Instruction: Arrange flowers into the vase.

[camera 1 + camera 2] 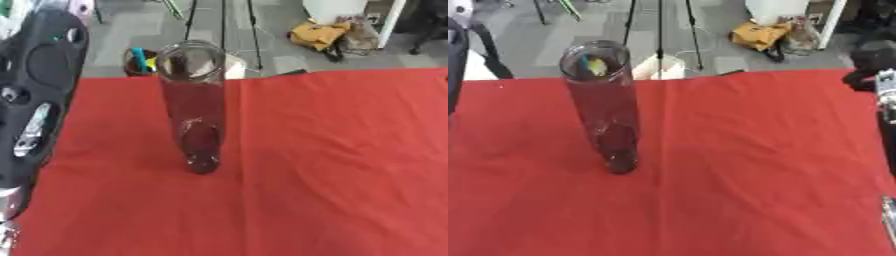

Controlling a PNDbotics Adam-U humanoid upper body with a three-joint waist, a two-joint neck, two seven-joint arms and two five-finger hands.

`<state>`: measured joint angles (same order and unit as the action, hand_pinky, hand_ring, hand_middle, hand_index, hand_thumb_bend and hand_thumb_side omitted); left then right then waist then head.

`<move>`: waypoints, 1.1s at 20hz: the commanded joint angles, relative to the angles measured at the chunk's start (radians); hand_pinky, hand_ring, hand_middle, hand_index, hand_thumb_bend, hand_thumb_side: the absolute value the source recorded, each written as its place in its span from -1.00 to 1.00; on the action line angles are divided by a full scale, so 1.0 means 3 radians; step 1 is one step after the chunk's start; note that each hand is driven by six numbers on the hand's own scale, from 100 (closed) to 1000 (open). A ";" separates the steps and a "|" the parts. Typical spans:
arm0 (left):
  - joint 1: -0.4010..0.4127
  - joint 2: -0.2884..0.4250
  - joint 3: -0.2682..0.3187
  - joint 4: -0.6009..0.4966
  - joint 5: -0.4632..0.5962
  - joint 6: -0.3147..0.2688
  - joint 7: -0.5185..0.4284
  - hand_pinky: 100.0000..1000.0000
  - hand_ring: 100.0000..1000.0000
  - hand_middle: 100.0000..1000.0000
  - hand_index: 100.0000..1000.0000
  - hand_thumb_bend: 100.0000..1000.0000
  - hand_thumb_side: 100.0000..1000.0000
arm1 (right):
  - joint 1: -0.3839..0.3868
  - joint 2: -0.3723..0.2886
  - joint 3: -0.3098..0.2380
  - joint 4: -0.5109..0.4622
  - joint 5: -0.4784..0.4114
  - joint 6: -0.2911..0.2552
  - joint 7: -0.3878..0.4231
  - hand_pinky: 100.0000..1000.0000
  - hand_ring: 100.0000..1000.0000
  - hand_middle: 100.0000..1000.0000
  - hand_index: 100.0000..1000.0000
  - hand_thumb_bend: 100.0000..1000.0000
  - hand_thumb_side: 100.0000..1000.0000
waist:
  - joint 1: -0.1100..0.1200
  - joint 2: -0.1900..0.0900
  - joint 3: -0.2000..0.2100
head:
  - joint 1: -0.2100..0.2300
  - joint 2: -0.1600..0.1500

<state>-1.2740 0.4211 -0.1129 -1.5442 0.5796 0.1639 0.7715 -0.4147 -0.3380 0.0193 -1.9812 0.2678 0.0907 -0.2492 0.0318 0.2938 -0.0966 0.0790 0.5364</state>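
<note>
A tall clear glass vase (194, 105) stands upright on the red tablecloth (332, 150), left of the middle, and I see nothing inside it. No flowers lie on the cloth. My left arm (39, 95), black with silver parts, runs down the left edge of the left eye view; its hand does not show. A black and silver part of my right arm (884, 100) shows at the right edge of the right eye view, with the black fingers of its hand showing.
Behind the table's far edge, on the grey floor, a dark bucket (138, 65) holds teal and yellow things, with a white object (234, 67) beside it. Tripod legs (254, 35) and a yellow bag (319, 34) lie further back.
</note>
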 commanded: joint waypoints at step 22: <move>0.0102 0.0008 -0.0100 -0.0138 -0.0204 0.0062 -0.0084 -1.00 -1.00 -1.00 -1.00 -0.76 0.43 | -0.0078 -0.0016 -0.0029 -0.0063 -0.0042 -0.0010 -0.0031 0.30 0.55 -0.09 0.40 -1.00 1.00 | -0.0024 0.0021 -0.0025 | -0.0023 -0.0037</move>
<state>-1.2295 0.4172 -0.1385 -1.5639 0.5187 0.1865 0.7500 -0.4234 -0.3356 0.0188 -1.9812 0.2607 0.0886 -0.2561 0.0285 0.3185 -0.1034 0.0698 0.5344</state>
